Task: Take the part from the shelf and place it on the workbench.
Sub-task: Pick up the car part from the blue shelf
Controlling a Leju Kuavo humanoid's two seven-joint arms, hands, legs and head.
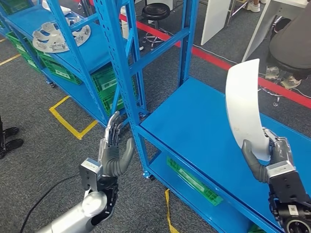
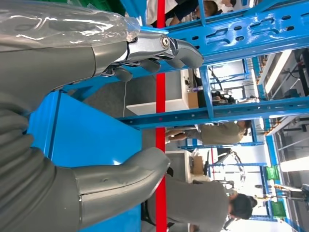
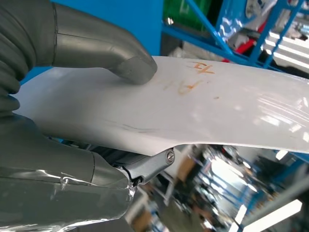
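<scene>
- Part: white curved panel, thin and glossy, with faint orange handwriting on one face in the right wrist view. It stands nearly upright above the blue shelf deck, clear of it and touching nothing but the hand that carries it. Judged already lifted off the shelf, so the taking step looks done and the carry to the workbench remains.
- Right robot hand: grips the part at its lower end, thumb pressed on one face, fingers behind the other. The low pinch leaves most of the panel standing free above the hand, probably to keep the broad face away from the uprights; such a hold likely lets the panel sway or slip if swung fast.
- Left robot hand: open, holding nothing, fingers extended upward, thumb apart. It is raised just beside the blue upright at the shelf corner, not touching it as far as can be told; likely kept out of the carrying path.
- Shelf: blue steel rack, open decks, perforated posts. Green crates sit on the lower level of the neighbouring bay.
- Other stock: pale ring-shaped parts lie on the far deck, well apart from both hands.
- Floor: grey carpet with a red line and yellow corner marking.
- Workbench: cannot be identified in these views.
</scene>
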